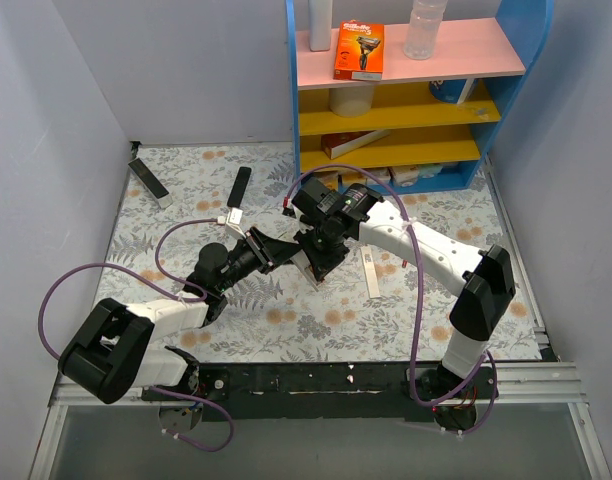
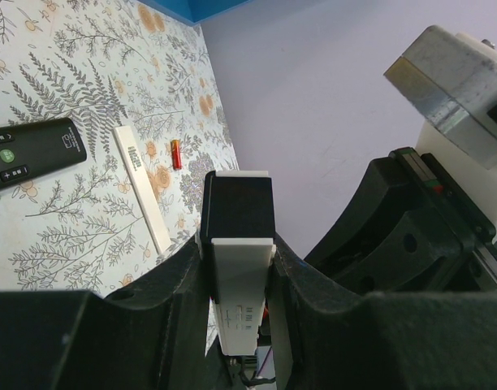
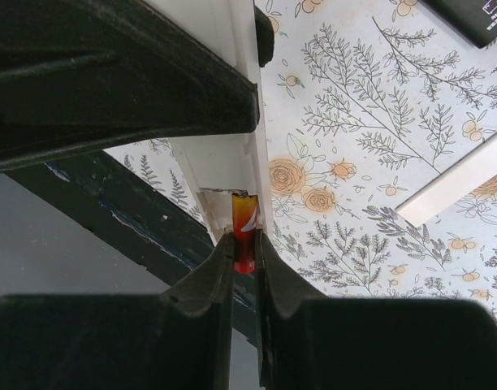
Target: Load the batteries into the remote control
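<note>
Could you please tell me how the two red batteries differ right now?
The held battery is pinched in the right gripper; the loose battery lies flat on the floral tablecloth. The held battery is up at the white remote clamped in the left gripper; the loose battery rests beside the white back cover, not touching it. Both are small red cells.

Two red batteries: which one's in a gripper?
The battery pinched in the right gripper, tip at the white remote. The other battery lies loose on the table beside the white cover.
</note>
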Robot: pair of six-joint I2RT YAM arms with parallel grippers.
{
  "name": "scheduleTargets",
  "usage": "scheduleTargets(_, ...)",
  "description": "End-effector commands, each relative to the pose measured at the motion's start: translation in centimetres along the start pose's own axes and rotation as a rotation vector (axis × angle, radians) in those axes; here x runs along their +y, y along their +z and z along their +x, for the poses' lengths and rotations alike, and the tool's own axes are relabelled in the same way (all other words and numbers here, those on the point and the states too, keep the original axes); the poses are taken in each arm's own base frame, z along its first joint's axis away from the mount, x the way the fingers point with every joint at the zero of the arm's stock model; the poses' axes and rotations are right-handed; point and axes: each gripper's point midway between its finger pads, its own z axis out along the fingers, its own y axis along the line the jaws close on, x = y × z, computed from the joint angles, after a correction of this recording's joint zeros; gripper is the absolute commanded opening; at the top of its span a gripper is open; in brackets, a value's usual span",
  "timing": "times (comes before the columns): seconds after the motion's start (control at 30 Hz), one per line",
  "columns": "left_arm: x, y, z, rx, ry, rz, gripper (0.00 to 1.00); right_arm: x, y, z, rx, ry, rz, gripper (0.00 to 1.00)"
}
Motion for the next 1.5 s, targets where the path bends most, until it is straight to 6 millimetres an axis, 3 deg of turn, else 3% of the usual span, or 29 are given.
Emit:
scheduleTargets(0.0, -2.3, -0.3, -0.6, -0.024, -0.007, 0.072, 0.00, 0.1, -0.6, -0.9, -0.030, -0.023, 0.003, 0.15)
scheduleTargets(0.47, -1.6, 0.1, -0.8, -0.032, -0.071, 0.032, 0.00, -0.1, -0.4, -0.3, -0.014, -0.016, 0.007, 0.29)
scheduleTargets(0.67, -1.7, 0.2, -0.8, -0.032, -0.073, 0.030, 0.00, 0.0, -0.4, -0.4, -0.016, -0.018, 0.005, 0.29)
scheduleTargets(1.03, -2.0, 0.1, -0.9, -0.032, -0.071, 0.045, 0.00, -0.2, -1.7, -1.4, -0.066, -0.022, 0.028, 0.45)
scheduleTargets(1.47, -2.5, -0.1, -0.6, -0.023, -0.090, 0.079, 0.00, 0.5, -3.5, -2.4, -0.128, -0.025, 0.007, 0.51)
